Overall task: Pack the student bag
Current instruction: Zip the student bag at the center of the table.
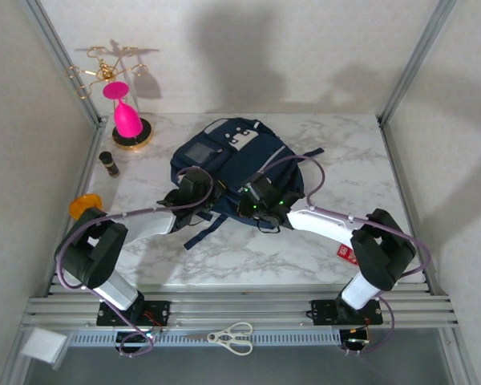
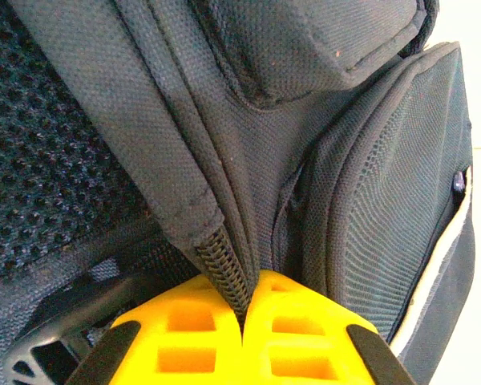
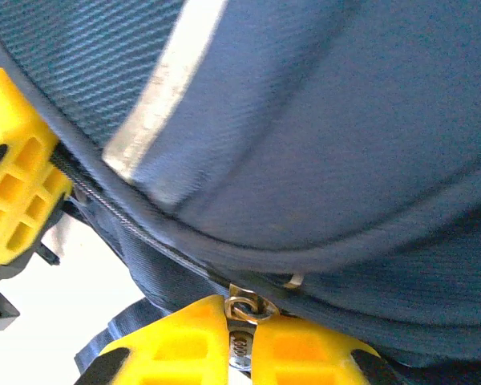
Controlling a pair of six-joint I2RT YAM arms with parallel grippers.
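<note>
- The left hand (image 2: 244, 313) is pinched fully shut on the black coil zipper edge (image 2: 221, 258) of the large navy-blue fabric student bag (image 1: 228, 152). The bag lies flat in the middle of the white marble-patterned desk (image 1: 337, 152).
- The right hand (image 3: 240, 333) is likewise closed, gripping the small metal zipper pull (image 3: 242, 308) on the bag's seam.
- Risk: the left hand's hold covers only a thin strip of tape and coil. A hard tug from the right could strip it out, and the whole bag would slide across the desk instead of opening.
- Risk: the pull sits at the very tip of the right hand's grip, so an off-line tug could twist it free.
- Risk: loose fabric beside the track may jam the slider.
</note>
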